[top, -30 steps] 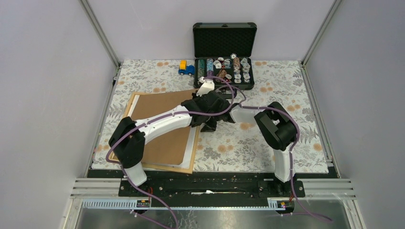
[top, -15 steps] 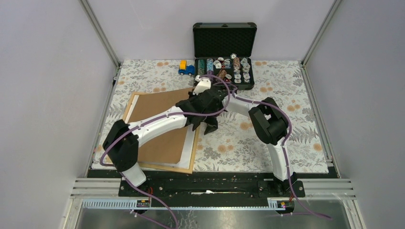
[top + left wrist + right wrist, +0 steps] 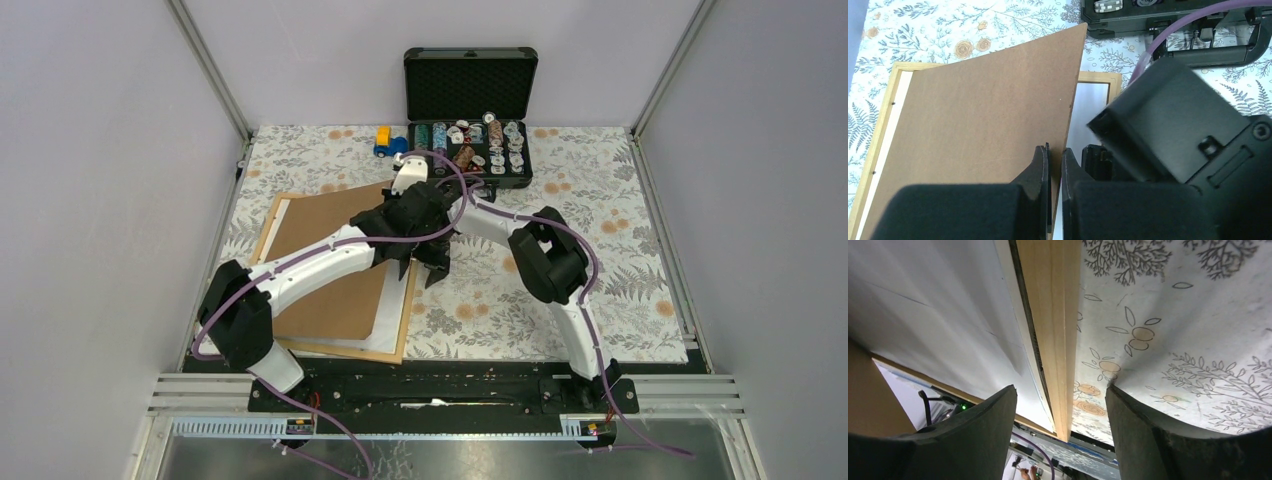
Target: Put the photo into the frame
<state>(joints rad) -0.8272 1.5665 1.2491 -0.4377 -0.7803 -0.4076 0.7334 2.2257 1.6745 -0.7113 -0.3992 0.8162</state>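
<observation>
2 grippers work at the right rail of the frame (image 3: 1053,315). We find the left gripper (image 3: 1054,165) clamped on the edge of the backing board (image 3: 983,115), tilting it up; the right gripper (image 3: 1059,395), jaws wide, empty, straddles the rail. The photo (image 3: 948,310) lies white-side-up inside the frame. We advise lowering the board squarely, without shifting the photo.

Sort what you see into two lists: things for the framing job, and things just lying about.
Job: frame; white sheet inside it; brown backing board, pinched by left pincer; right pincer, open astride the frame edge.
Lying about: black case; toy truck.
</observation>
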